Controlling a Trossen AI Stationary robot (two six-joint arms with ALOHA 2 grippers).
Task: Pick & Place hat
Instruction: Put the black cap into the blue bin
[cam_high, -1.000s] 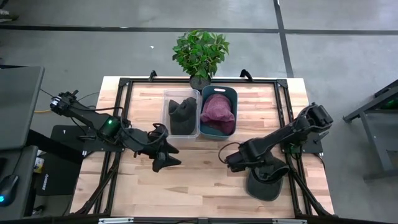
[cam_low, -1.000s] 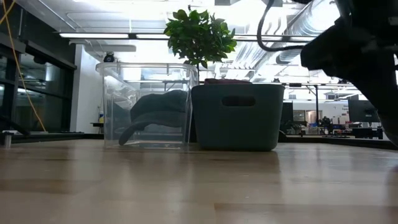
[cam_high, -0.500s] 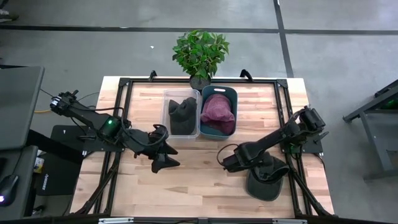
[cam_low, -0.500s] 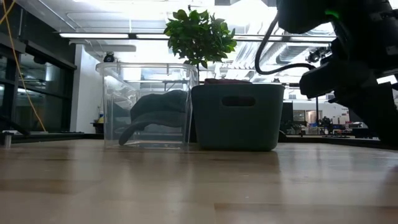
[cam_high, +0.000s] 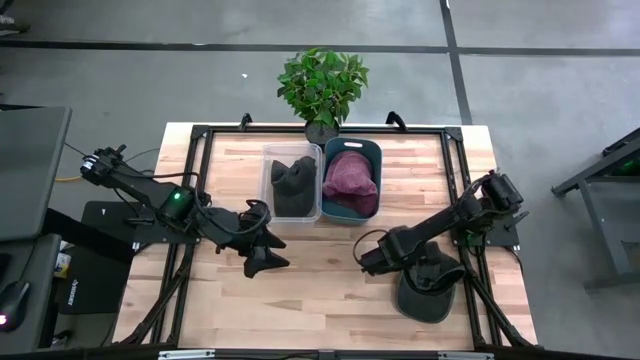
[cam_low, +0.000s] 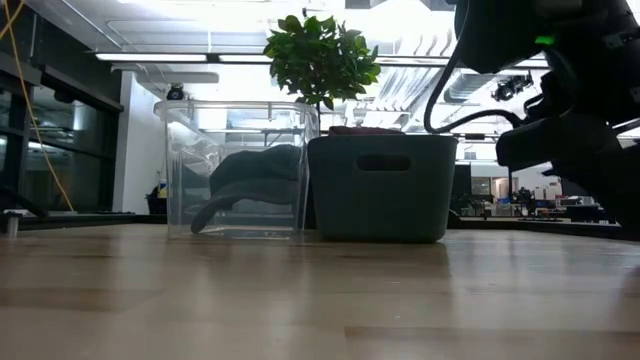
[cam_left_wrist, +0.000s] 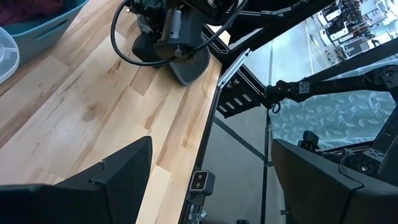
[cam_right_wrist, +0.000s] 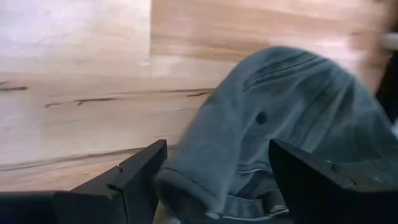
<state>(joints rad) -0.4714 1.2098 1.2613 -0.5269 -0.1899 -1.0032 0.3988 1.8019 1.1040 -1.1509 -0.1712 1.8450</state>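
Currently the right gripper (cam_high: 372, 262) is seen low over the table (cam_high: 320, 300) at its right front part, just beside a grey cap (cam_high: 428, 290) that lies flat on the wood near the right edge. From the right wrist view the cap (cam_right_wrist: 292, 124) fills the space ahead of the fingers (cam_right_wrist: 140, 168), which are spread wide with the cap's edge lying between them — nothing is clamped, and contact with the cloth cannot be judged. The crown button and seams of the cap are visible there. The left gripper (cam_high: 262, 252) is held over the left middle of the table, well apart from the cap; its fingers (cam_left_wrist: 118, 168) are seen parted in the left wrist view, with bare wood between them and the right arm and cap (cam_left_wrist: 186, 65) farther off. At the back middle of the table two containers stand side by side, touching or nearly so: a clear bin (cam_high: 292, 182) with a dark hat (cam_high: 293, 180) inside, and a teal bin (cam_high: 352, 180) with a maroon hat (cam_high: 350, 177) inside. A plant (cam_high: 322, 85) stands just behind them at the table's back edge. In the low view the clear bin (cam_low: 235, 170) and teal bin (cam_low: 382, 187) are seen with the plant (cam_low: 320, 60) behind — the right arm is at the far right.
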